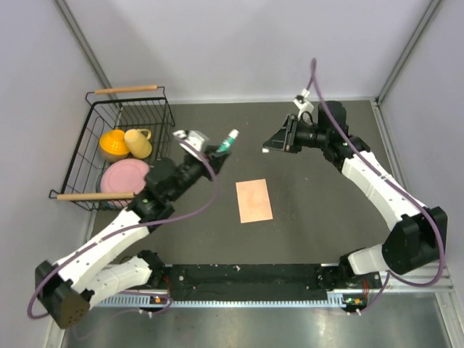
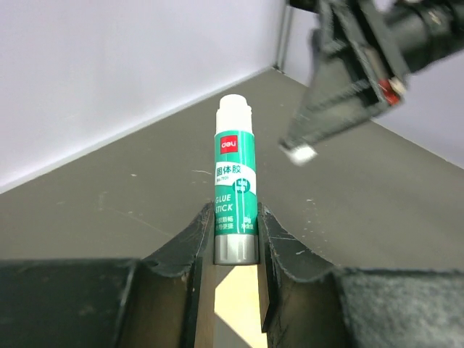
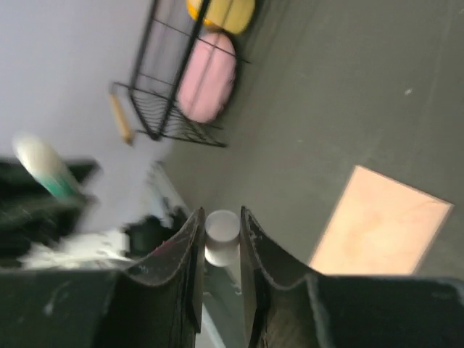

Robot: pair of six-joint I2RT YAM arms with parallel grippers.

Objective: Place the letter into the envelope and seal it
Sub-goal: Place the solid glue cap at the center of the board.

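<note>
K: Dark grey table (image 1: 319, 217), pale walls (image 1: 217, 43) on three sides. Where's the envelope (image 1: 254, 201)?
M: Flat on the table, about mid-field, nothing touching it. It reads as a plain peach rectangle, with no flap showing from above.
K: And the letter?
M: No loose sheet anywhere in view. It could be inside the envelope already; cannot tell.
K: Arms?
M: Both raised on the far side of the envelope. The left gripper (image 1: 215, 152) is a little left of it, jaws narrow, clamped on the lower end of a green-and-white glue stick (image 2: 235, 181), with the stick pointing up and away. The right gripper (image 1: 268, 148) is just beyond the envelope's far edge, jaws narrow, pinching a small white cylinder (image 3: 222, 233).
K: The cap?
M: My reading, yes. The stick's top end looks bare white, and the two grippers face each other, near but apart. Not certain.
K: Anything else?
M: A wire basket (image 1: 78, 152) well to the left of the envelope, with a pink plate (image 1: 125, 176) and yellow cups (image 1: 114, 143) in it. Not involved.
K: Progress?
M: Judging by the layout, insertion is probably done, the glue is opened, and sealing is not begun. No glue on the paper that I can see. Left to do: get at the flap, run the stick along it, fold, press down. The flap side may be face-down, so the envelope may need turning first
</note>
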